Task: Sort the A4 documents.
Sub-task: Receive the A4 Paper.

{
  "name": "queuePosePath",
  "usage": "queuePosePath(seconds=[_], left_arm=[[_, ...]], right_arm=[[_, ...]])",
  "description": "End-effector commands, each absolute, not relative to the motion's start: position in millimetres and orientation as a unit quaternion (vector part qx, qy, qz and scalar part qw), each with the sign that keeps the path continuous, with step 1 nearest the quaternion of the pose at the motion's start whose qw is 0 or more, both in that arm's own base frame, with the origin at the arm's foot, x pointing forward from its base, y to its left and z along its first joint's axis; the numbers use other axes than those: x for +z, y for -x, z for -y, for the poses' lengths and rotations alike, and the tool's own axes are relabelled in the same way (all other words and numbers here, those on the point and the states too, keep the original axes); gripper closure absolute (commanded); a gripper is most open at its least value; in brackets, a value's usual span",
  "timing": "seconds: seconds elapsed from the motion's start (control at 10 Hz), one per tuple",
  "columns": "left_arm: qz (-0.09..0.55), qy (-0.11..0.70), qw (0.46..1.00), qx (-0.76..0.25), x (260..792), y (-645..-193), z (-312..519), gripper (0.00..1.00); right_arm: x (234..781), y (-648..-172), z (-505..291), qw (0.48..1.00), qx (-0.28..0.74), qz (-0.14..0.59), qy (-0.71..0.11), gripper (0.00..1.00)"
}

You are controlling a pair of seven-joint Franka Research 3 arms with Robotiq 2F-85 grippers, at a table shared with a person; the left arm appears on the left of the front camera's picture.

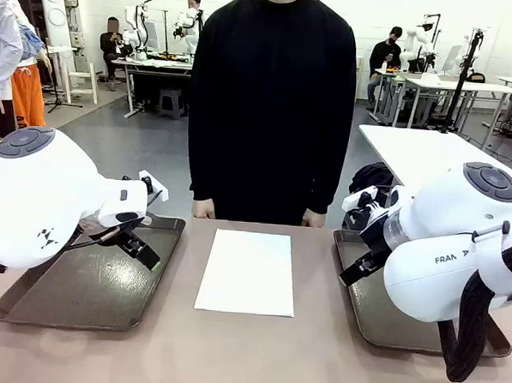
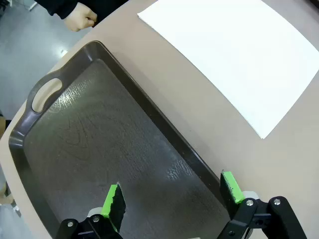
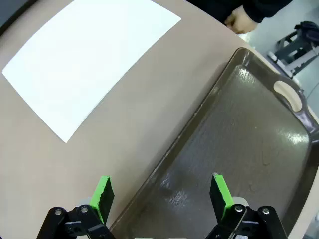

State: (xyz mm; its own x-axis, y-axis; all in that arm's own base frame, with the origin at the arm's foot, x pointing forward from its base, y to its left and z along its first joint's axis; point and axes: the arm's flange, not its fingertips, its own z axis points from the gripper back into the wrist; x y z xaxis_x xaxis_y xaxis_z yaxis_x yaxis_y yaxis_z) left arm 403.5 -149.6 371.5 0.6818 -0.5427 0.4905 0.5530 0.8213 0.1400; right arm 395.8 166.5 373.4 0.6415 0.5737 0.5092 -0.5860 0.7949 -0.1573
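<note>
A white A4 document (image 1: pixel 247 272) lies flat on the brown table between two dark brown trays; it also appears as the white sheet (image 2: pixel 234 55) in the left wrist view and as the white sheet (image 3: pixel 89 59) in the right wrist view. My left gripper (image 1: pixel 141 246) hangs open over the left tray (image 1: pixel 88 286), its green pads apart above the tray floor (image 2: pixel 99 149). My right gripper (image 1: pixel 360 261) is open over the inner rim of the right tray (image 1: pixel 361 309), with the tray floor (image 3: pixel 249 129) below it. Neither gripper holds anything.
A person in a black top stands at the far edge, both fists (image 1: pixel 204 209) hanging just beyond the table. The hand (image 2: pixel 79 17) is near the left tray's handle. A black bag (image 1: pixel 373 176) sits behind the right tray.
</note>
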Motion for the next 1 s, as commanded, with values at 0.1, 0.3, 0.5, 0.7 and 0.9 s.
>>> queuePosePath(seconds=[0.1, 0.3, 0.5, 0.7, 0.9], left_arm=[[0.264, 0.01, 0.917, -0.299, 371.6, -403.5, 149.7, 0.0], [0.264, 0.01, 0.917, -0.299, 371.6, -403.5, 149.7, 0.0], [0.264, 0.01, 0.917, -0.299, 371.6, -403.5, 149.7, 0.0], [0.264, 0.01, 0.917, -0.299, 371.6, -403.5, 149.7, 0.0], [0.264, 0.01, 0.917, -0.299, 371.6, -403.5, 149.7, 0.0]], right_arm=[[373.4, -395.8, -166.5, 0.906, 0.32, 0.277, -0.011, 0.0], [373.4, -395.8, -166.5, 0.906, 0.32, 0.277, -0.011, 0.0], [373.4, -395.8, -166.5, 0.906, 0.32, 0.277, -0.011, 0.0], [373.4, -395.8, -166.5, 0.906, 0.32, 0.277, -0.011, 0.0], [373.4, -395.8, -166.5, 0.906, 0.32, 0.277, -0.011, 0.0]])
